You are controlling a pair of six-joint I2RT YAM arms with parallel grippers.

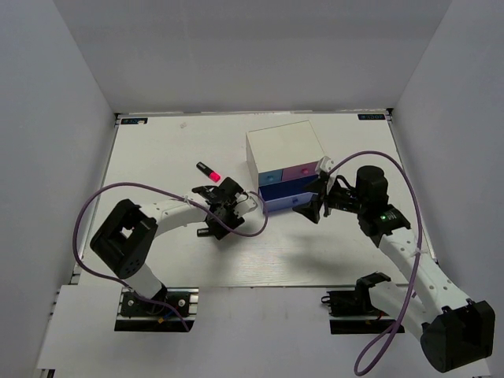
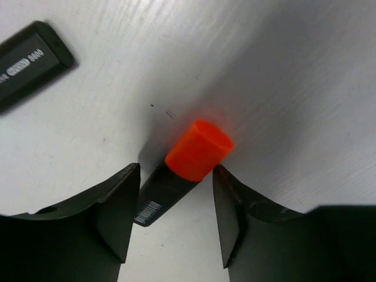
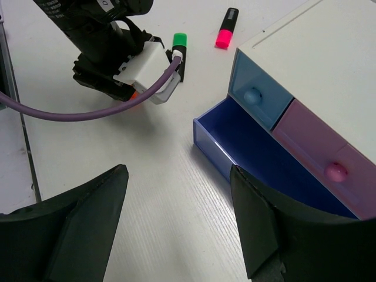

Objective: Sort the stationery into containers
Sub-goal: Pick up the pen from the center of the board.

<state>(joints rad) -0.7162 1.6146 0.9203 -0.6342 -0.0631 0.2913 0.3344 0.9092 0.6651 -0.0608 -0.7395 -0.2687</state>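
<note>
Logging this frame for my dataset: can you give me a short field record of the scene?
left end effector: open, straddling orange highlighter
right end effector: open, empty
lower drawer: pulled out, nothing visible inside
light-blue drawer: shut
pink drawer: shut
green highlighter: on table
pink highlighter: on table

Pink-capped highlighter (image 1: 207,169) lies apart from the box (image 1: 283,150); lower drawer (image 1: 285,202) seemingly open.

White tabletop (image 1: 157,150) bounded left, right and far by plain grey walls (image 1: 55,118); small label (image 1: 135,120) at far-left corner.
</note>
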